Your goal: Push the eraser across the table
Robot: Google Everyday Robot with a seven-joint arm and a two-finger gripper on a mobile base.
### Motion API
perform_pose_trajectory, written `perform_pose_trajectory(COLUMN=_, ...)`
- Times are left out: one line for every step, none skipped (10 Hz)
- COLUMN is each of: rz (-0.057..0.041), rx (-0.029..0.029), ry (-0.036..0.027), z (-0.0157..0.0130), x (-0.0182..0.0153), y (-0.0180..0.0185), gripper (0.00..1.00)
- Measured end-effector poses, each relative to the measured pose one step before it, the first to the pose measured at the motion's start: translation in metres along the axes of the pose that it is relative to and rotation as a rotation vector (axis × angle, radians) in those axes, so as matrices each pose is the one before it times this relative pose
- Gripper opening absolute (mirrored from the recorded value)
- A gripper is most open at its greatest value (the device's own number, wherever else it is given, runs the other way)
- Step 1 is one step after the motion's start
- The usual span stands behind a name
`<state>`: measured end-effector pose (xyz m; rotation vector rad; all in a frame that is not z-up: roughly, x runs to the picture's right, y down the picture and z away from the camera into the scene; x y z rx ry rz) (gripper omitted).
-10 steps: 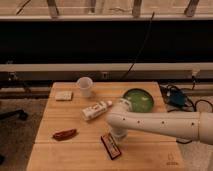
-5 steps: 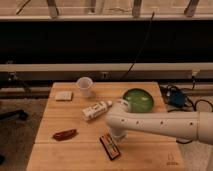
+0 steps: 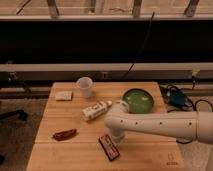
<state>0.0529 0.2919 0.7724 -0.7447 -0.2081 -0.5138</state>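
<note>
The white arm (image 3: 160,124) reaches in from the right and bends down over the near middle of the table (image 3: 60,151). The hand (image 3: 118,136) sits low, just beside the far right end of the eraser (image 3: 109,148). Open or closed? Can't tell from here, nor whether they touch. The eraser lies diagonally by the near edge. A white bottle (image 3: 96,110) lies on its side just left of the arm. There's a green bowl (image 3: 138,100) far right, a white cup (image 3: 85,86) and beige pad (image 3: 63,95) far left, and a reddish-brown oblong thing (image 3: 65,134) near left.

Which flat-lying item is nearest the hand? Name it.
The eraser, black with a red stripe, just beside the hand near the table's front; the white bottle lies farther back.
</note>
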Motion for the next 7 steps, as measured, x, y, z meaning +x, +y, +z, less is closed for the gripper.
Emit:
perform_pose_trajectory(rz=-0.00542, rx=0.00047, ry=0.00127, z=0.00001, x=-0.00095, y=-0.00004, gripper=0.17)
perform_pose_trajectory(rz=-0.00445, rx=0.00038, ry=0.00037, z=0.00018, x=-0.00117, y=0.00011, gripper=0.17)
perform_pose_trajectory(rz=-0.00464, rx=0.00033, ry=0.00058, z=0.00003, x=-0.00132, y=-0.00021, gripper=0.17)
perform_pose_trajectory(rz=-0.01016, rx=0.00155, ry=0.00132, z=-0.00020, x=-0.00285, y=-0.00113, gripper=0.17)
perform_pose_trajectory(rz=-0.00867, rx=0.00010, ry=0.00088, z=0.00017, x=-0.00226, y=-0.00035, gripper=0.17)
perform_pose_trajectory(rz=-0.00632, rx=0.00034, ry=0.00068, z=-0.00001, x=-0.00164, y=-0.00040, gripper=0.17)
perform_pose_trajectory(rz=-0.00587, rx=0.00040, ry=0.00036, z=0.00000, x=-0.00150, y=-0.00009, gripper=0.17)
